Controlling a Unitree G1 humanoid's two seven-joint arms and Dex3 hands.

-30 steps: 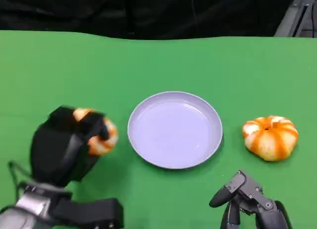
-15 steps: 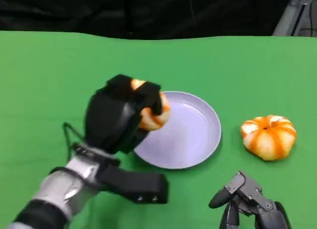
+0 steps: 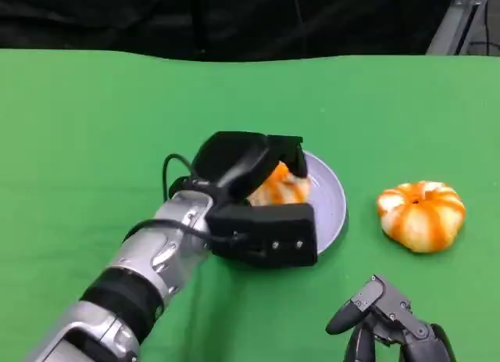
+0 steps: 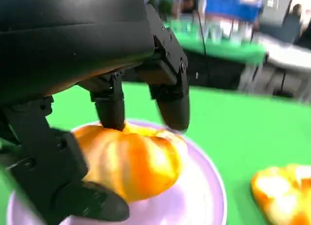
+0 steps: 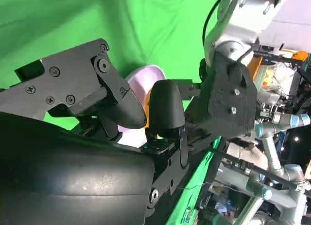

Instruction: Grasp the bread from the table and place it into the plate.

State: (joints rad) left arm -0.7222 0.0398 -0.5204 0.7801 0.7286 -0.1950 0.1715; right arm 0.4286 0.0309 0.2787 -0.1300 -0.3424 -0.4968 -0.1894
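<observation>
The bread (image 3: pixel 280 186) is held by the left robot hand (image 3: pixel 248 168) directly over the plate (image 3: pixel 332 202), which sits on the green tabletop (image 3: pixel 94 120). In the left wrist view the fingers (image 4: pixel 171 96) are seen curled down over the top of the bread (image 4: pixel 131 159), with the thumb side pressed under its near edge; the bread appears to be at or just above the plate's surface (image 4: pixel 204 196), though contact cannot be told for certain. The placing step is judged to be in hand, and nearly done. What is called for next is a gentle lowering, if any gap is left, then the fingers spread so the bread is released inside the rim, and the arm drawn back without dragging the plate. The right robot hand (image 3: pixel 387 323) is kept low near the tabletop's front edge, empty, its fingers nearly closed. A second bread (image 3: pixel 422 215) lies on the tabletop beside the plate, well apart from both robot hands.
</observation>
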